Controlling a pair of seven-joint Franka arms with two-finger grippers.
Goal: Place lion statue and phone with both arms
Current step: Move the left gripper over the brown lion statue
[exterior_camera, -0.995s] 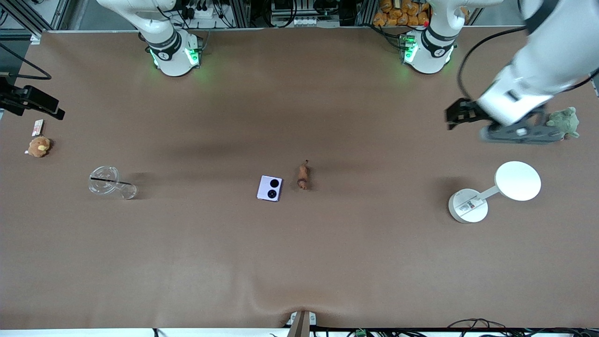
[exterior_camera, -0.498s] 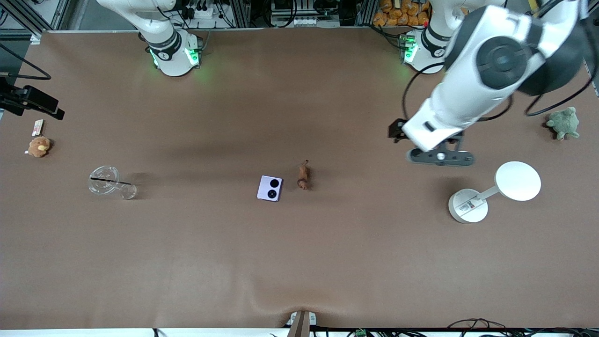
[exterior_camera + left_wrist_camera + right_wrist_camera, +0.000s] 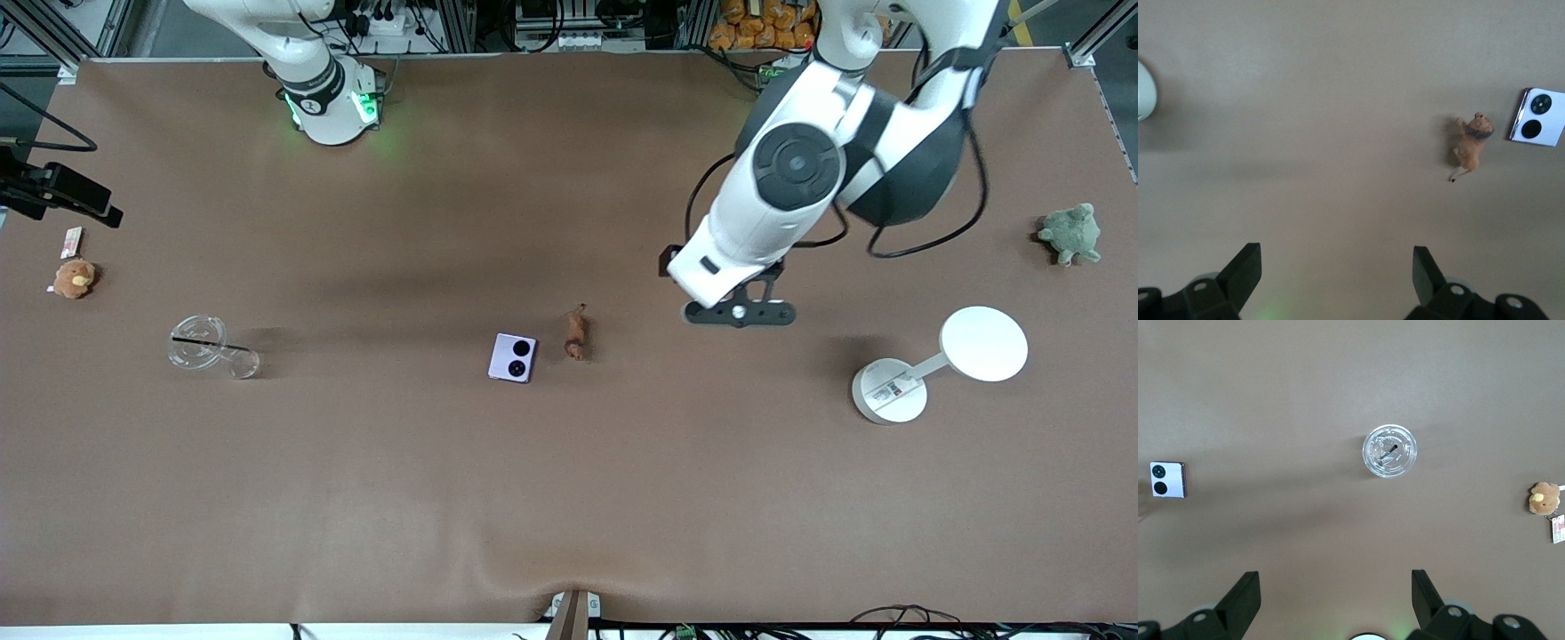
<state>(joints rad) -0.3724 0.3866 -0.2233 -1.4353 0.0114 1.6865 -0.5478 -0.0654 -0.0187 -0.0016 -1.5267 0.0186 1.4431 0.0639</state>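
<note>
The phone (image 3: 513, 357), a pale lavender square with two black circles, lies flat near the table's middle; it also shows in the left wrist view (image 3: 1537, 126) and the right wrist view (image 3: 1169, 479). The lion statue (image 3: 576, 333), small and reddish-brown with a thin tail, lies just beside the phone toward the left arm's end (image 3: 1471, 145). My left gripper (image 3: 738, 313) hangs open and empty (image 3: 1336, 257) over bare table between the lion and the white stand. My right gripper (image 3: 1336, 583) is open and empty, high over the table; the front view shows it at the left edge.
A clear lidded cup with a straw (image 3: 203, 348) stands toward the right arm's end (image 3: 1389, 451). A tan plush toy (image 3: 74, 278) and a white card (image 3: 72, 241) lie at that table edge. A white stand with a round disc (image 3: 889, 391) and a green plush turtle (image 3: 1071, 234) are toward the left arm's end.
The left arm has swung from beside the green turtle toward the table's middle, and is still moving over bare table near the lion. The phone, lion and right arm have not moved.
</note>
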